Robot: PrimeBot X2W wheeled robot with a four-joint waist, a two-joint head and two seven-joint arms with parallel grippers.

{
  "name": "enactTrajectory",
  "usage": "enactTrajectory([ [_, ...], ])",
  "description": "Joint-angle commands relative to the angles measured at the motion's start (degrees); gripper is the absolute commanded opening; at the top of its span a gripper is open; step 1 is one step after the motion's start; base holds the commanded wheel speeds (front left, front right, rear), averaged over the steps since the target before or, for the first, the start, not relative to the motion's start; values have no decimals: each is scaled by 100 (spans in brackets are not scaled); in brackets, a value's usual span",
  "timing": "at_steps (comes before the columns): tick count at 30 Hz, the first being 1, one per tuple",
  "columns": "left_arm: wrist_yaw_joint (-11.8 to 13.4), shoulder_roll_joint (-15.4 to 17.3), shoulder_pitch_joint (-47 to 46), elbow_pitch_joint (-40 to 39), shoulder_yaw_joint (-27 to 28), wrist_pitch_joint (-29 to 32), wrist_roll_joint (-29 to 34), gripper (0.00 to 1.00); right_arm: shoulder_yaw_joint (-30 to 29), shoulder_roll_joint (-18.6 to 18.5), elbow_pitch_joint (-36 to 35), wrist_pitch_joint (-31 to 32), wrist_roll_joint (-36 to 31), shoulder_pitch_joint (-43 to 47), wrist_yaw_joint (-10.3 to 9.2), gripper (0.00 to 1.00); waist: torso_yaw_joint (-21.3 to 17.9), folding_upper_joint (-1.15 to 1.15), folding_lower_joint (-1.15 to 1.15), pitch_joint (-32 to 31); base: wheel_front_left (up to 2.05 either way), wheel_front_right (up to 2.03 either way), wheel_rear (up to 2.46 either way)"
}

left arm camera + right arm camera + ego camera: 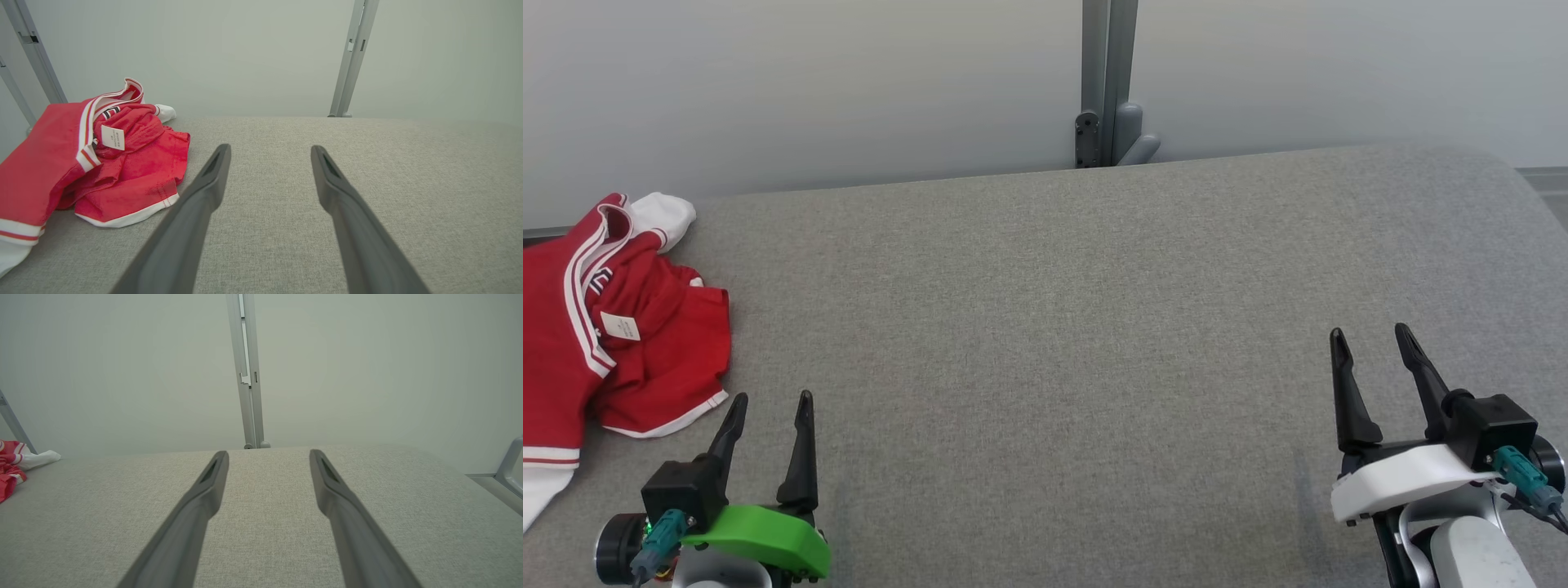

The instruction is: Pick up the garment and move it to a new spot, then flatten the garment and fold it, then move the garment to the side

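Note:
A crumpled red garment (621, 335) with white trim and a white label lies bunched at the left edge of the grey fabric surface (1054, 327). The left wrist view has the garment (98, 163) to the left of the fingers, and a bit of the garment (12, 469) peeks in at the far left of the right wrist view. My left gripper (772, 400) stands open just right of the garment's lower hem, touching nothing. Far to the right, my right gripper (1372, 335) is open over bare fabric.
A pale wall runs behind the surface, with a grey metal post (1107, 82) at its back edge. The surface's right end rounds off near a floor strip (1543, 184). A metal rail (508, 465) shows at the right.

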Motion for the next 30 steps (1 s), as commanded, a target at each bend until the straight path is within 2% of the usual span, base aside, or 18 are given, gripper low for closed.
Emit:
enactTrajectory([
  [1, -15, 55, 24, -1, 9, -52, 114, 100, -22, 1, -6, -55, -115, 56, 2, 100, -4, 0, 0, -2, 0, 0, 0],
  [13, -16, 96, 53, 47, 10, -165, 532, 100, -136, 25, -12, -169, -533, 116, 2, 100, -22, 0, 0, -23, 0, 0, 0],
  [30, -17, 54, -63, 129, 67, -149, 411, 100, -264, 50, 28, -161, -441, 140, 2, 100, 100, 0, 0, 10, 0, 0, 0],
])
